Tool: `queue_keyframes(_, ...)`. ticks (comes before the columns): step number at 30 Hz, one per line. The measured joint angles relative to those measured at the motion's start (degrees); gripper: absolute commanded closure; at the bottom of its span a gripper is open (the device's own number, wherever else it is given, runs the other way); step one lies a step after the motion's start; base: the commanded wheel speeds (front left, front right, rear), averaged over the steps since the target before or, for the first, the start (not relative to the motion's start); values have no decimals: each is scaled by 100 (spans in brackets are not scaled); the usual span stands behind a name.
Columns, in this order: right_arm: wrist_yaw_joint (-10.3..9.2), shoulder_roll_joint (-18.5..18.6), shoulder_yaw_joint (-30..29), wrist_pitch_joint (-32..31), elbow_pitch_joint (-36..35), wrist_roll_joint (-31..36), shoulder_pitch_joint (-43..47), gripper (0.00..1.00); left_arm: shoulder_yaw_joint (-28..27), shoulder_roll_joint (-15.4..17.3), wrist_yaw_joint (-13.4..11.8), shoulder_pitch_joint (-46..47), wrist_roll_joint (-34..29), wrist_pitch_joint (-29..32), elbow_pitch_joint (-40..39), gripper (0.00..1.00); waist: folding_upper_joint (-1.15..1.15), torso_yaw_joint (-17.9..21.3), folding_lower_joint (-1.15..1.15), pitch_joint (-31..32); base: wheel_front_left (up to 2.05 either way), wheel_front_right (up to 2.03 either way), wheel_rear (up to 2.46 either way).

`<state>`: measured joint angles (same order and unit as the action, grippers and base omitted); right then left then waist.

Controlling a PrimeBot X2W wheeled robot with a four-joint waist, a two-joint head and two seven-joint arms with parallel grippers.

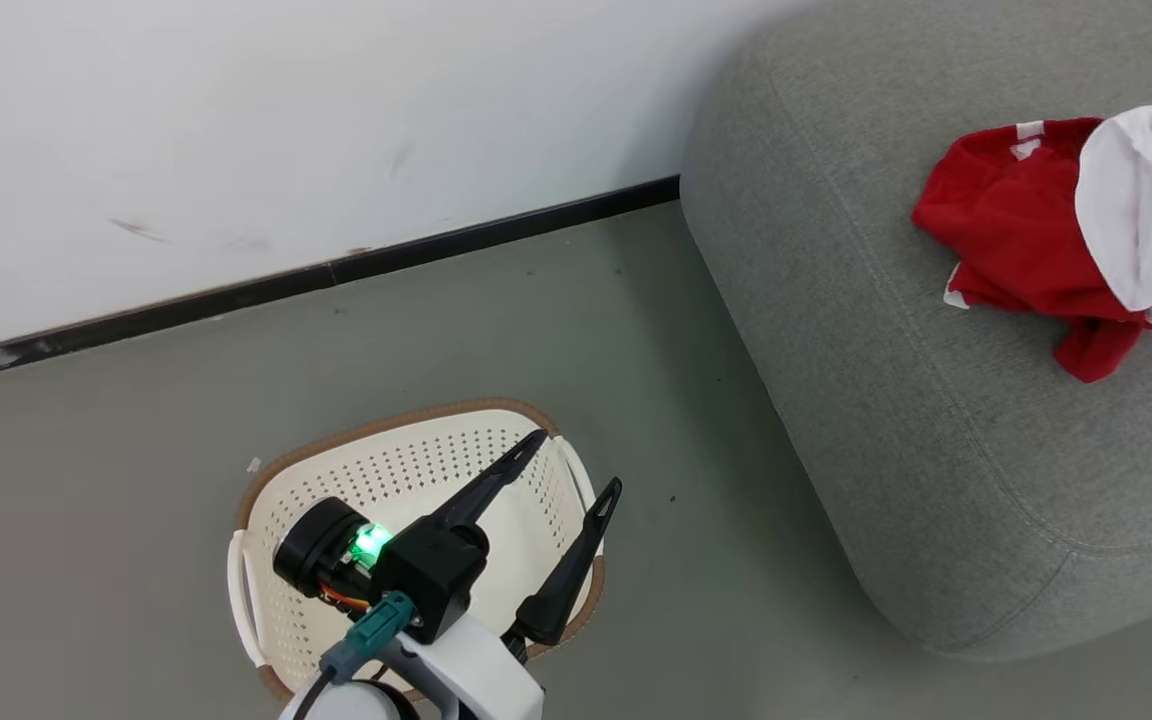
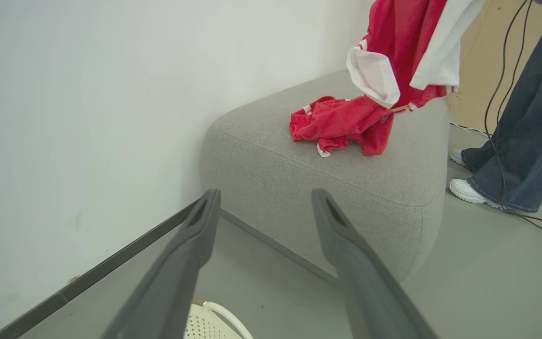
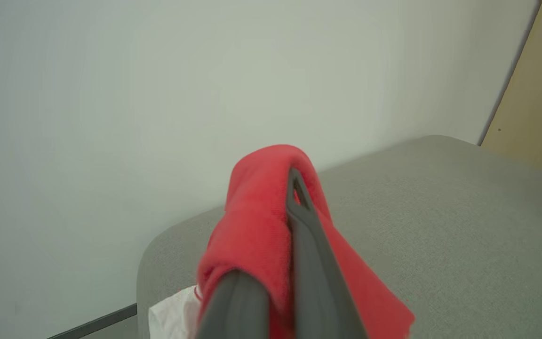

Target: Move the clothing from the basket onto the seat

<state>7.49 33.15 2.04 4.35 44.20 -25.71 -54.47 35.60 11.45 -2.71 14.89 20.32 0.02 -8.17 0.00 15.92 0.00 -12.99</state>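
The clothing (image 1: 1066, 230) hangs lengthwise down from my right gripper (image 3: 292, 188) — clamped tight on a red fold — its lower end crumpled on the seat (image 1: 936, 450) directly beneath, while my left gripper (image 1: 578, 460), fingers spread and empty, sits well apart over the basket (image 1: 376, 480).

– How is the light?
– Bright, soft and even. The white wall (image 1: 236, 120) is close to washed out in the head view.
– Any shadows?
– Only a faint one on the floor (image 1: 676, 330) beside the sofa (image 1: 936, 450). A small green lamp (image 1: 368, 543) glows on the arm.
– Is it sharp?
– The head view is crisp. In the left wrist view the left gripper (image 2: 265, 194) is smeared close to the lens, while the sofa behind is clear. In the right wrist view the right gripper (image 3: 292, 188) and the red cloth (image 3: 252, 226) are out of focus, and the wall greys towards the left edge.
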Motion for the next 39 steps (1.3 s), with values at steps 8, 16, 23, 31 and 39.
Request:
queue_keyframes(8,1,-280,-109,233,542,194,54,100,43,0,9,165,-125,121,-96,0,0,-274,0,-257,0,0,0)
queue_keyframes(16,1,-444,-53,380,840,459,142,100,97,-26,42,303,-130,151,-120,0,0,-498,0,-490,0,0,0)
queue_keyframes(23,1,-393,-138,517,1169,587,227,100,119,-62,145,514,-130,151,-116,0,0,-647,0,-681,0,0,0)
queue_keyframes(31,1,-382,-321,617,1652,812,426,100,107,-34,193,590,-130,145,-14,0,0,-660,0,-742,0,0,0)
queue_keyframes(39,1,-389,-512,694,1942,956,467,100,107,-31,214,590,-129,143,53,0,0,-618,0,-723,0,0,0)
